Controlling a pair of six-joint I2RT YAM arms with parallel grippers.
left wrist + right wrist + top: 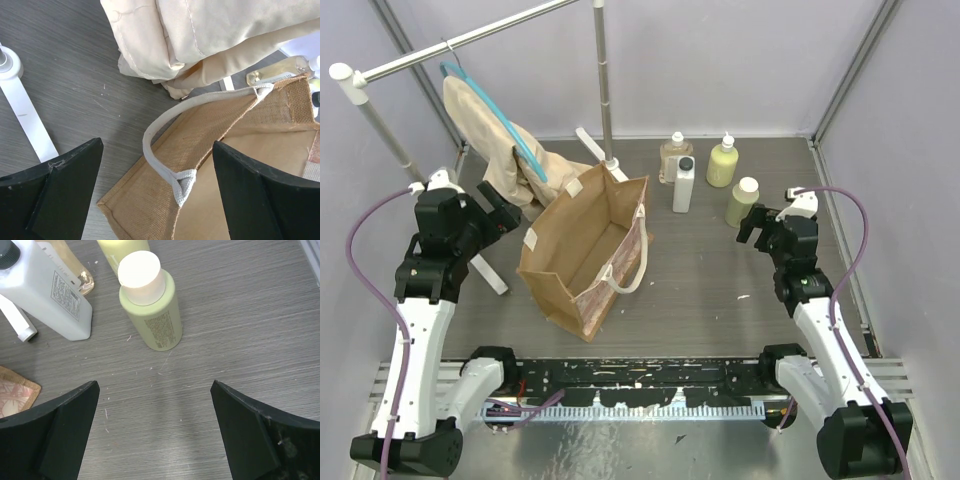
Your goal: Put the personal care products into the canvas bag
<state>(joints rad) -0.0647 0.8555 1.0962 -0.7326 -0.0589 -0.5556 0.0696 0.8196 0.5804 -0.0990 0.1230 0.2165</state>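
Right end effector gaping open, empty; small yellow-green plastic bottle with white cap stands on the grey counter at its 12 o'clock (probably light, stiff, slick, so pinch mid-body). Left end effector is open too, above the tan canvas bag.

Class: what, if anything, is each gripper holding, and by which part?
Nothing is held. Left gripper open by the canvas bag; right gripper open, short of the yellow-green bottle.
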